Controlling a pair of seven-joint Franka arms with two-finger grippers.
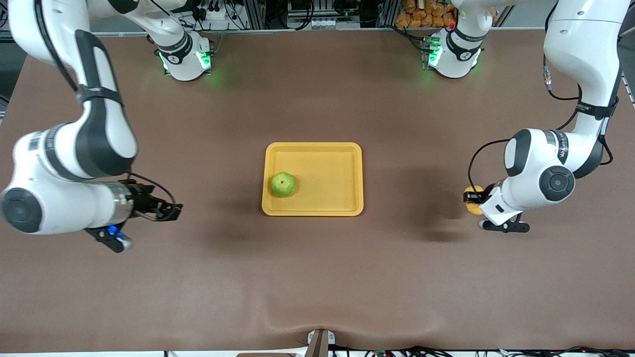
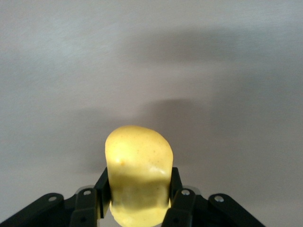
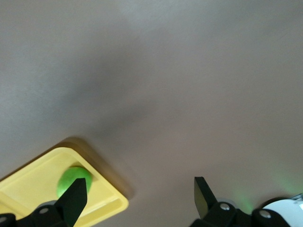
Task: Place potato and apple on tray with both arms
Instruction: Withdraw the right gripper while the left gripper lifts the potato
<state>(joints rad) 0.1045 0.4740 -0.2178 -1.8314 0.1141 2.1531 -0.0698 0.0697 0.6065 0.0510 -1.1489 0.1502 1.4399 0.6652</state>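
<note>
You have the tray sitting near the middle of the desk, and the apple already rests inside it, close to the rim at the right arm's end and toward the front camera's side, its stem dimple facing up. The rest of the tray floor is bare. Your left end effector is up in the air over the bare desk toward the left arm's end, well apart from the tray, and it is clamped on the potato; both fingers press its sides. In the left wrist view the potato's long axis runs straight out from between the fingers, its blunt free end pointing away from the wrist. Your right end effector hangs over the desk toward the right arm's end, fingers spread wide and holding nothing. The desk between the potato and the tray is bare brown surface.
</note>
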